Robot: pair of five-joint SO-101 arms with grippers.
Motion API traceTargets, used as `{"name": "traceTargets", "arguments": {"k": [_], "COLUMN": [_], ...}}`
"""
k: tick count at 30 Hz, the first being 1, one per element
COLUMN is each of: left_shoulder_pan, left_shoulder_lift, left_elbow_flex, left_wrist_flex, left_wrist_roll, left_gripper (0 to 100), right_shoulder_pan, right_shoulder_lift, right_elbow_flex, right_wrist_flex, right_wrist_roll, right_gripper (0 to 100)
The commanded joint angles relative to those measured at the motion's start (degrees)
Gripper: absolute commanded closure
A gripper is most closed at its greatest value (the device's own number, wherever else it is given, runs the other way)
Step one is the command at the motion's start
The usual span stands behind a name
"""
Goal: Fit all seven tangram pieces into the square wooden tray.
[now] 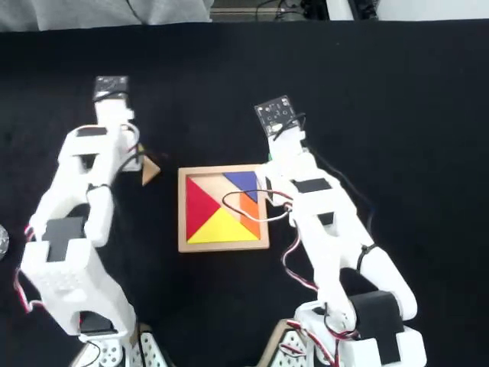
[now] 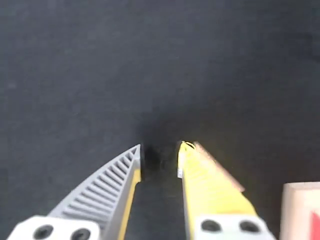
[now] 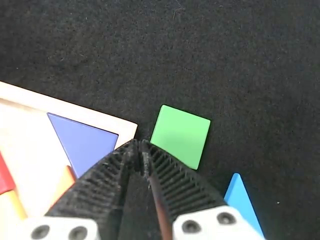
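Note:
The square wooden tray (image 1: 183,222) lies mid-table and holds a red triangle (image 1: 200,205), a yellow triangle (image 1: 221,228), a dark blue triangle (image 1: 242,182) and an orange piece (image 1: 248,205). My right gripper (image 3: 138,146) is shut with nothing in it. Its tips are at the tray's corner (image 3: 125,127), right beside a green square (image 3: 180,135). A light blue triangle (image 3: 242,200) lies close to that square. My left gripper (image 2: 161,150) is open, its gap empty, low over the cloth. A tan triangle (image 1: 150,170) lies against the outside of its yellow finger (image 2: 205,185).
Black cloth covers the table. The tray's edge (image 2: 300,210) is close beside the left gripper. A loose cable (image 1: 248,208) from the right arm loops over the tray. Both arm bases stand at the near edge.

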Motion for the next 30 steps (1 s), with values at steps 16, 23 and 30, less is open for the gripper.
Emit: {"name": "traceTargets", "arguments": {"k": [16, 23, 30], "left_shoulder_pan": [13.0, 8.6, 8.0], "left_shoulder_lift": [-0.2, -11.3, -33.0], "left_elbow_flex": [-3.9, 2.2, 18.0], "left_wrist_flex": [15.4, 22.3, 29.6], "left_wrist_roll": [-12.5, -30.3, -54.3], "left_gripper": [87, 87, 87], "right_shoulder_pan": [0.6, 0.6, 0.6], "right_shoulder_lift": [-2.7, -2.7, -2.7], "right_elbow_flex": [-0.2, -0.3, -0.3], "right_wrist_flex": [-1.1, -1.1, -1.1], "right_wrist_roll": [-0.5, -0.5, -0.5], "right_gripper": [98.8, 98.8, 98.8]}}
